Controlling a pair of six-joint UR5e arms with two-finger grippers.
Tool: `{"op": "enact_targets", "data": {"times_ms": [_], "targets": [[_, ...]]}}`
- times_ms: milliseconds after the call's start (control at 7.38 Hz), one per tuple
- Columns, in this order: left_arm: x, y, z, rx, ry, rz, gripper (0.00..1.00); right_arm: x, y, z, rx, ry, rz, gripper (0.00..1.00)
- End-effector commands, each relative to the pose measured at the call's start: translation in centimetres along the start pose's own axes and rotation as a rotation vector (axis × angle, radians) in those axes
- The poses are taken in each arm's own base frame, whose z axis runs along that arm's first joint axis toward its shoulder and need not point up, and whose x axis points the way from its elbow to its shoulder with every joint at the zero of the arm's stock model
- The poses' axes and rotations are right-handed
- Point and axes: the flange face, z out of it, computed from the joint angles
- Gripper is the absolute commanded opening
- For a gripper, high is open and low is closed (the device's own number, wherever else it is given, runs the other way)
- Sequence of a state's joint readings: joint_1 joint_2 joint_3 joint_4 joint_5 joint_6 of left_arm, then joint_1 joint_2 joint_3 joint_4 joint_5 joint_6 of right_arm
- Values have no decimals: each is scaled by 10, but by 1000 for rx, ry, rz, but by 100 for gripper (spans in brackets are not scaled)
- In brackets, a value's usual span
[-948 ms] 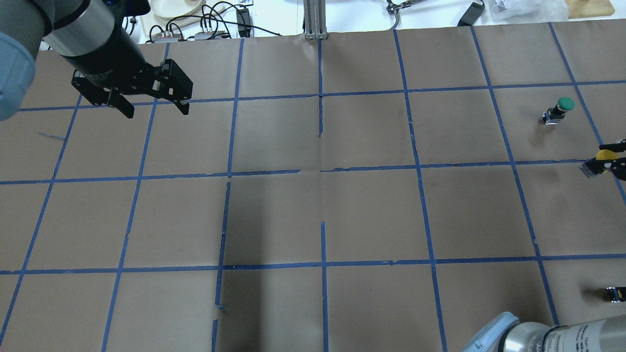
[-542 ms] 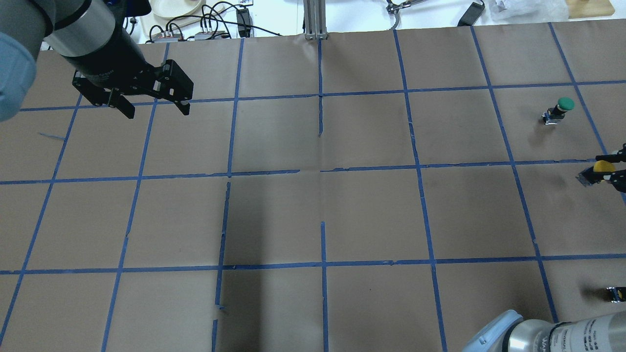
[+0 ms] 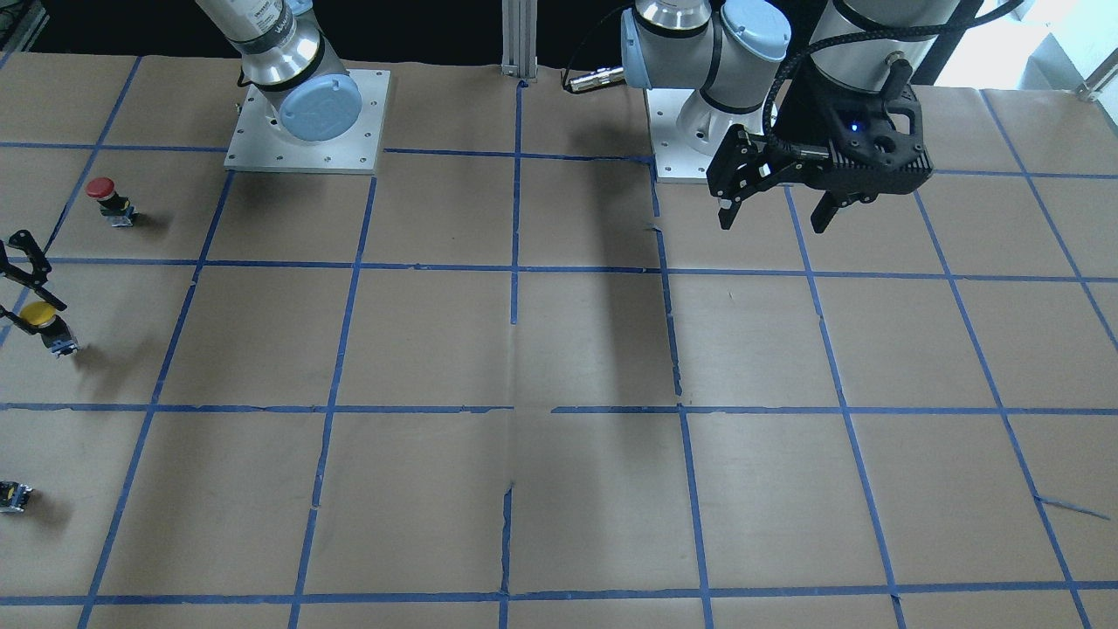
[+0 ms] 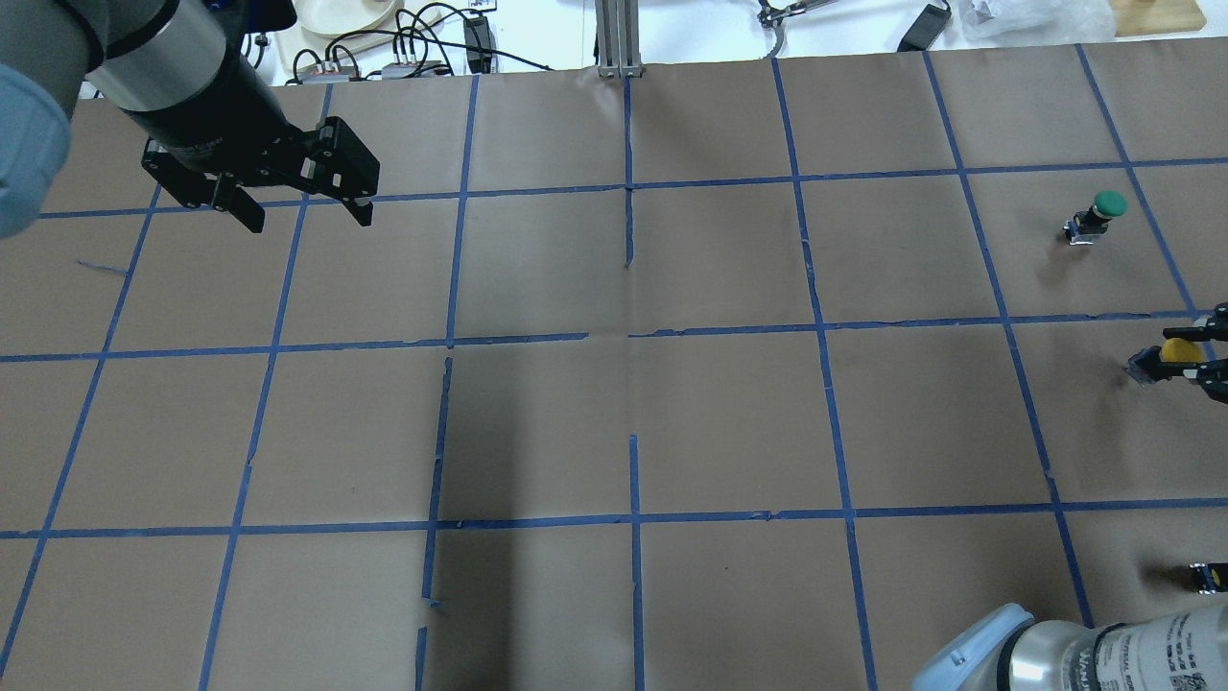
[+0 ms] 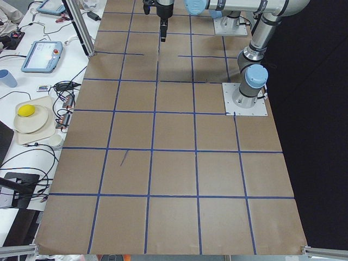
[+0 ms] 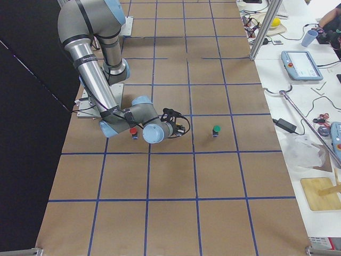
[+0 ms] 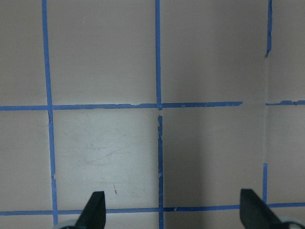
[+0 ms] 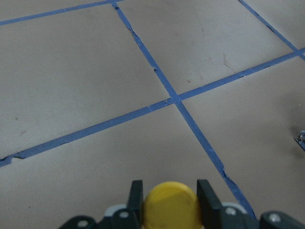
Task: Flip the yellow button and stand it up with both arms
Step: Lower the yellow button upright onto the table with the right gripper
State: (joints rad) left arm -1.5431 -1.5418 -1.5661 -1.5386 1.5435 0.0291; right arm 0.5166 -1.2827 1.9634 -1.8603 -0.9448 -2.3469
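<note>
Currently I count one yellow button (image 8: 170,206), pinched by my right tool (image 8: 170,192), one red button (image 3: 101,187), one green button (image 4: 1110,202); left tool (image 4: 309,221) spread.

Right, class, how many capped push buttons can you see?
3. The yellow button is held in the right gripper; the red button lies on its robot side, the green button on the far side. None seems hidden.

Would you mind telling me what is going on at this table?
The right gripper grips the yellow button by its cap, over the table on the robot's right. The left gripper hangs open and empty over the other side. The button is not yet stood up.
</note>
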Motion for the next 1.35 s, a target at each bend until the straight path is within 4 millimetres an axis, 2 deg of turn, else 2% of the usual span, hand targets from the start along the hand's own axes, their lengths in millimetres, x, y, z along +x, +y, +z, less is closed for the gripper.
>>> {"op": "enact_targets", "data": {"times_ms": [0, 948, 1219], "targets": [[0, 0, 1, -1, -1, 0, 99, -5, 0, 5, 36, -27, -33, 6], [0, -1, -1, 0, -1, 0, 99, -10, 8, 6, 10, -72, -11, 13], [0, -1, -1, 0, -1, 0, 99, -11, 10, 8, 14, -75, -6, 27]]}}
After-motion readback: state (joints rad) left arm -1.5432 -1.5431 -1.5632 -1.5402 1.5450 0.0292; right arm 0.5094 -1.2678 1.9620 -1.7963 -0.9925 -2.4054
